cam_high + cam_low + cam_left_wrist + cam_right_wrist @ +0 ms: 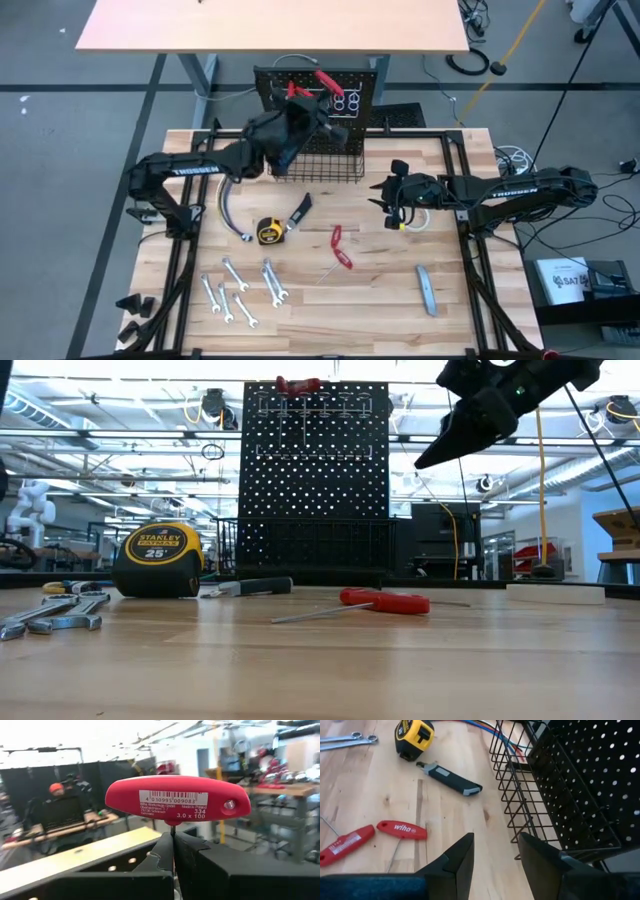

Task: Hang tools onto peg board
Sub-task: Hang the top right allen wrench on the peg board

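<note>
Clearly, the left gripper [173,851] pinched the thin stiff steel shaft of a light red T-handled hex key [177,799] up at the far black perforated peg board [320,85], a slippery hold, while the right gripper [495,857] hovered half-open and empty.

The right gripper [495,852] hangs with fingers apart above the wooden table [365,785], beside the black wire basket [540,795]. Two red T-handle tools [402,830] lie near the knife [451,777] and tape measure [414,737].
</note>
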`<state>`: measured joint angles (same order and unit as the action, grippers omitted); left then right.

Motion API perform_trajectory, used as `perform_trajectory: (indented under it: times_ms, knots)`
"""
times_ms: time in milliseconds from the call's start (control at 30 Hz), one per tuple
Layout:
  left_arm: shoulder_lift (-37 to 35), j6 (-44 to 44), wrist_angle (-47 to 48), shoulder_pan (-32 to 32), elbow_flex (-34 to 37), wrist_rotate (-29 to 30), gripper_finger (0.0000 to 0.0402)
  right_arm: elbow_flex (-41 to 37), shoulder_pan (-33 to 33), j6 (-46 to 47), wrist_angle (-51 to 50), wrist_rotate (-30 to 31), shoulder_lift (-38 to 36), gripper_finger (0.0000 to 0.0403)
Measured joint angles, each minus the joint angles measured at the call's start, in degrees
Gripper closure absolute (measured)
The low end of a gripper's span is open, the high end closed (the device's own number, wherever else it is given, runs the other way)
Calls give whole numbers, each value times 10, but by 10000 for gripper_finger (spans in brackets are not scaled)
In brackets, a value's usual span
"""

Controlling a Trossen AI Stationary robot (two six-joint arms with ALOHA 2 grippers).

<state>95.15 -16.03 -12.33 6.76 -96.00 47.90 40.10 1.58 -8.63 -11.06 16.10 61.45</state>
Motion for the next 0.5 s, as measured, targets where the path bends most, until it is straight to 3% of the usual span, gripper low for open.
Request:
perform_trajectory:
  times_ms: [500]
  knots:
    - [18, -38, 10, 29, -8, 10, 402, 0, 3, -11, -3, 0, 0, 257]
